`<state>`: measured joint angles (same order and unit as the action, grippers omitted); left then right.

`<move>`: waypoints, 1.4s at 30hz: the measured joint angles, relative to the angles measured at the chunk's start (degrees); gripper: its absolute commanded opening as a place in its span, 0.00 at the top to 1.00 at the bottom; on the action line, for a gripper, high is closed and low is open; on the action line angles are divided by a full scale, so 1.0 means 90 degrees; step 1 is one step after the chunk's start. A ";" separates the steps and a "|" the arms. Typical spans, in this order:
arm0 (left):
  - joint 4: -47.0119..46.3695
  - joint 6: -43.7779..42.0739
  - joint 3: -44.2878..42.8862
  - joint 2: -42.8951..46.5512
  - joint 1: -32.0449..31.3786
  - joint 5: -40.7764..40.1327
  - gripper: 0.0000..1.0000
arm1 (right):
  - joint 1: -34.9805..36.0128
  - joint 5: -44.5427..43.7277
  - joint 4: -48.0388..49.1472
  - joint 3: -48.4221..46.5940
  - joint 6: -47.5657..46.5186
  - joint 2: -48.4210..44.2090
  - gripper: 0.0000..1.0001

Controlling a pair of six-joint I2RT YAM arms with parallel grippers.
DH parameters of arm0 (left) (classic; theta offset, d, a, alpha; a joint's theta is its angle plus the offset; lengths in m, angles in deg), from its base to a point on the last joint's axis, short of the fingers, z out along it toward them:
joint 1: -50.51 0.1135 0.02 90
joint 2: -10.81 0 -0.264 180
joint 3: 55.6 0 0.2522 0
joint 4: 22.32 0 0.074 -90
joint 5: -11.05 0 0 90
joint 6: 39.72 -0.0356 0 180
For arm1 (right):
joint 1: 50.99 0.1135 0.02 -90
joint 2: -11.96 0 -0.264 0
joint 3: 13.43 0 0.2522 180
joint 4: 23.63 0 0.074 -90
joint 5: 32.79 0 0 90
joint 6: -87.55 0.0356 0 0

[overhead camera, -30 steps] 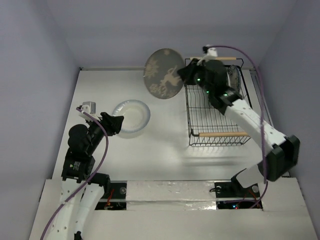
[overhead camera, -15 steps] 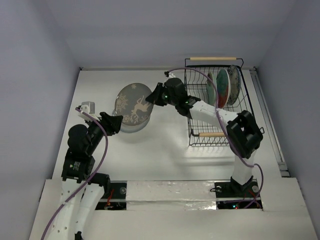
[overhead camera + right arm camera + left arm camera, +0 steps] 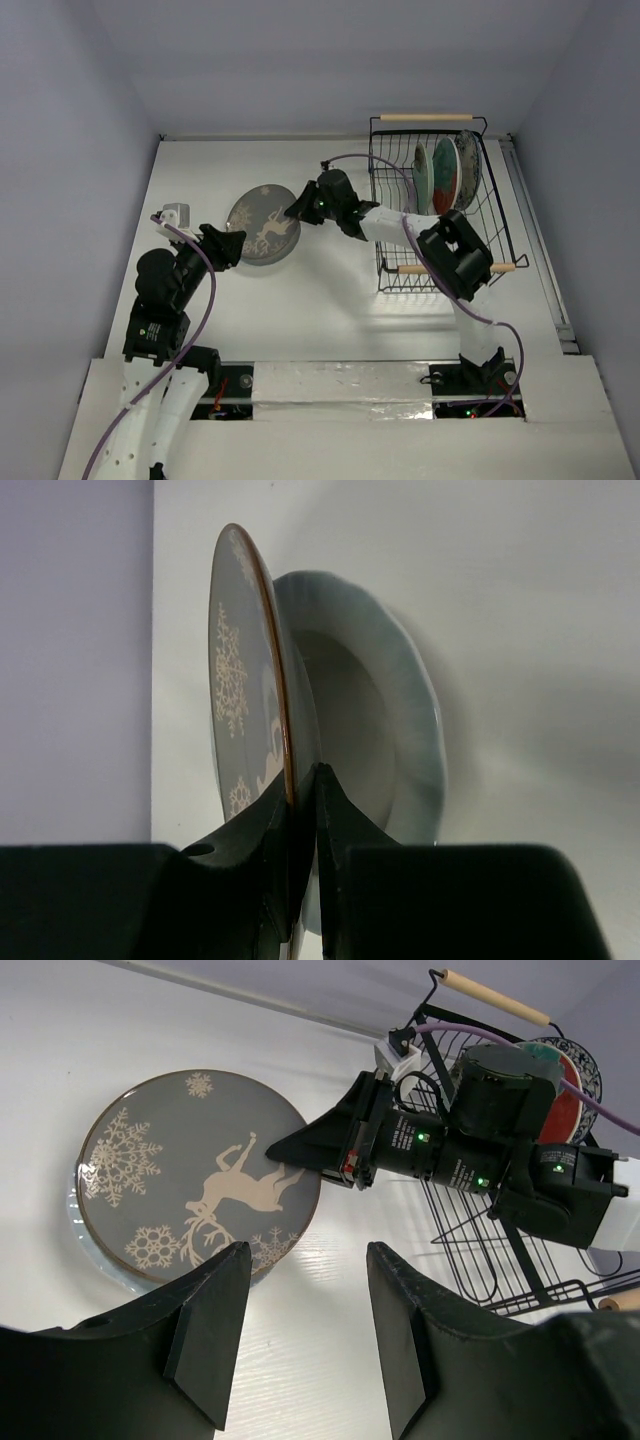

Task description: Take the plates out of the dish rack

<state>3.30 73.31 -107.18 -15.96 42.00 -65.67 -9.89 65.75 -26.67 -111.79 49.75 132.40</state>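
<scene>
- The right tool (image 3: 297,208) is clamped on the rim of the grey plate (image 3: 262,227). The wrist view shows one finger above and one below the edge.
- The grey plate extends out ahead of that tool, over a pale plate (image 3: 390,730) lying on the surface (image 3: 330,290).
- In the wrist view a wedge of gap narrows away from the tool, so the grey plate is probably not flat yet.
- To do this well, lower the gripped edge until the plates nest, then part the fingers only slightly. The lower finger sits between the two plates and could drag either one.
- Pull straight back along the rim line towards the rack (image 3: 397,188), without lifting.
- The left tool (image 3: 305,1260) hangs with its fingers apart, just short of the stack. It should stay clear.
- More plates (image 3: 447,172) stand upright in the rack, behind the right tool.
- Their count is hard to tell, because they overlap and the arm crosses them.
- From above, the pale plate is almost wholly covered.
- Whether the two plates touch at the far edge is hidden by the grey plate.
</scene>
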 measured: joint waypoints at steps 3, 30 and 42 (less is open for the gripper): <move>0.0000 0.0000 0.0000 0.0000 0.0000 0.0000 0.53 | 0.0022 0.0039 0.0061 0.0000 0.0112 0.0041 0.99; -0.0002 0.0022 0.0000 0.0000 0.0104 -0.0029 0.54 | 0.0454 -0.1120 -0.0571 0.0027 -0.0792 -0.0097 0.15; -0.0002 0.0029 0.0000 0.0002 0.0151 -0.0024 0.54 | 0.0748 -0.2844 -0.2157 -0.0867 -0.1979 -0.0097 0.06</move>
<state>3.27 73.57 -107.18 -15.94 43.36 -65.89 -3.15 40.15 -46.08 -119.59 31.94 131.53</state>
